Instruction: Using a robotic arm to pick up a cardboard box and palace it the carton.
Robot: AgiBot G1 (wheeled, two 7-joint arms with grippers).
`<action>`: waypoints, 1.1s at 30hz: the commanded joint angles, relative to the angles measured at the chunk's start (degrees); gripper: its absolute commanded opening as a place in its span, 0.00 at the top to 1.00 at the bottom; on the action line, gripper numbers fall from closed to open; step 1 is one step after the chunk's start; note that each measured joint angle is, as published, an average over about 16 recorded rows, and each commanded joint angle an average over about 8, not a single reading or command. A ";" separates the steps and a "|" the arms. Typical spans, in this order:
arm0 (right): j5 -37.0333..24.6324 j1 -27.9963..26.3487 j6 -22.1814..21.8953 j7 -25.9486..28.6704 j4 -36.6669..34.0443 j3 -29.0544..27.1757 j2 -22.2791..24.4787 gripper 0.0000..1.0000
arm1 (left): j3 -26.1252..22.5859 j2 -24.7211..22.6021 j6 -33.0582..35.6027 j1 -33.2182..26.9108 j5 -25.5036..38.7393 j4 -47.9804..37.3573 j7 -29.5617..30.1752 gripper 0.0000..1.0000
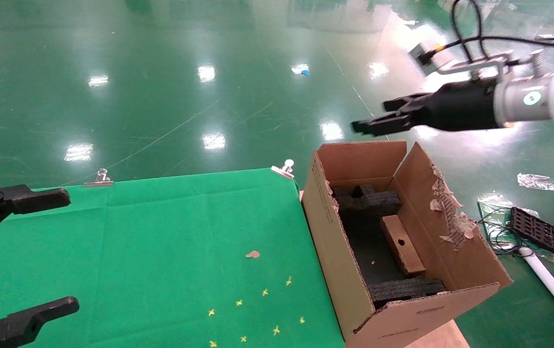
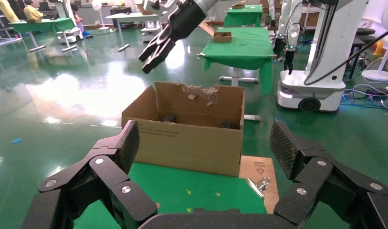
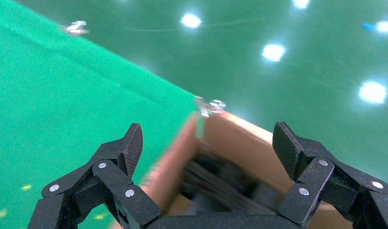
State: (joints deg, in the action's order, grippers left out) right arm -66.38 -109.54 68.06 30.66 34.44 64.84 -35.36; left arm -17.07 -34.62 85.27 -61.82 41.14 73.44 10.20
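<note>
Right tool (image 1: 372,116): spread wide, empty, hung above the carton's (image 1: 340,261) far edge.
Cardboard box (image 1: 401,244): lay inside the carton.
Left tool (image 1: 64,251): wide, over the desk's (image 1: 170,241) left edge.

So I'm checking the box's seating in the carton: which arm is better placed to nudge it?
Right. The right gripper hangs open above the carton holding the cardboard box; the left gripper sits across the green table.

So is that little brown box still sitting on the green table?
No, the cardboard box lies inside the carton between black foam blocks, and the right gripper hovers open above it.
</note>
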 commanded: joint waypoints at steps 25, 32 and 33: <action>13.19 25.80 9.49 -10.71 21.05 -26.26 0.18 0.00 | -0.08 0.03 -0.03 -0.02 -0.05 -0.01 -0.04 0.00; 16.72 32.73 12.03 -13.58 26.70 -33.30 0.23 0.00 | -0.10 0.04 -0.04 -0.03 -0.07 -0.01 -0.05 0.00; 17.22 33.70 12.39 -13.98 27.49 -34.29 0.24 0.00 | -0.10 0.04 -0.04 -0.03 -0.07 -0.01 -0.05 0.00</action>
State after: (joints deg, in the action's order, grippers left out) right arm -49.16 -75.84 80.45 16.68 61.93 30.55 -35.12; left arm -17.18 -34.58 85.23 -61.85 41.07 73.43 10.15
